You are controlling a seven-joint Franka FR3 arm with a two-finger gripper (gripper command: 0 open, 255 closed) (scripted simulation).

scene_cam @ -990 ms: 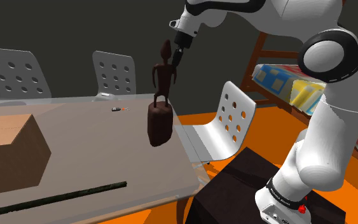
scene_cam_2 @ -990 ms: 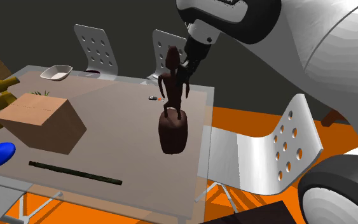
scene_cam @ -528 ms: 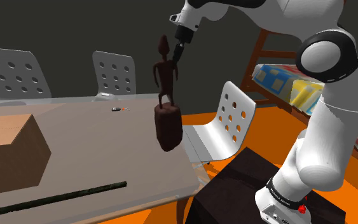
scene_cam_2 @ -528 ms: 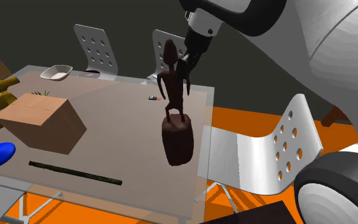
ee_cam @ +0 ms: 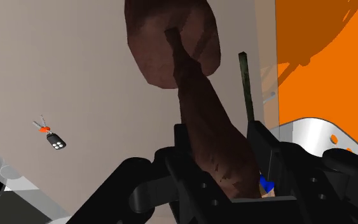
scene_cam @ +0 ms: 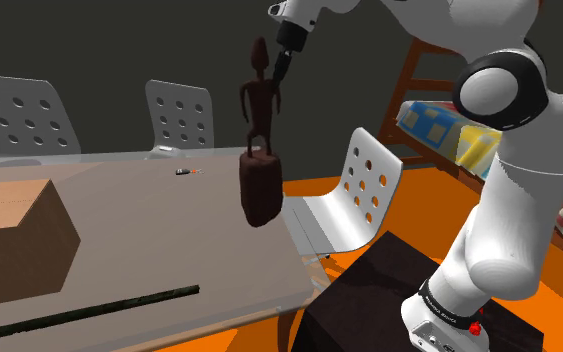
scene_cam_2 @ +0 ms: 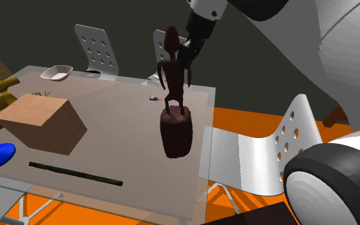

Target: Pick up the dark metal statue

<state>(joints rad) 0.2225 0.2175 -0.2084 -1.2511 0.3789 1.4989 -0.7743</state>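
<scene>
Statue: the dark brown statue [scene_cam_2: 174, 96] is hanging nearly upright, its thick block base lowermost, over the table [scene_cam: 149, 230] near the edge beside the white chair [scene_cam: 364, 190].
Hand: the hand [scene_cam: 281, 68] is clamping its fingers [ee_cam: 181, 143] on the figure's upper body, just under the head; closed only as far as the body allows, with nothing else in its grip.
Reason for the hold: gripping high is probably letting the heavy base dangle below, so the figure is hanging straight instead of tipping.
Clearance: the base seems to be floating off the tabletop.
Surroundings: the keys [ee_cam: 53, 139] and the box [scene_cam: 9, 235] are lying well apart from the statue, out of the way.
</scene>
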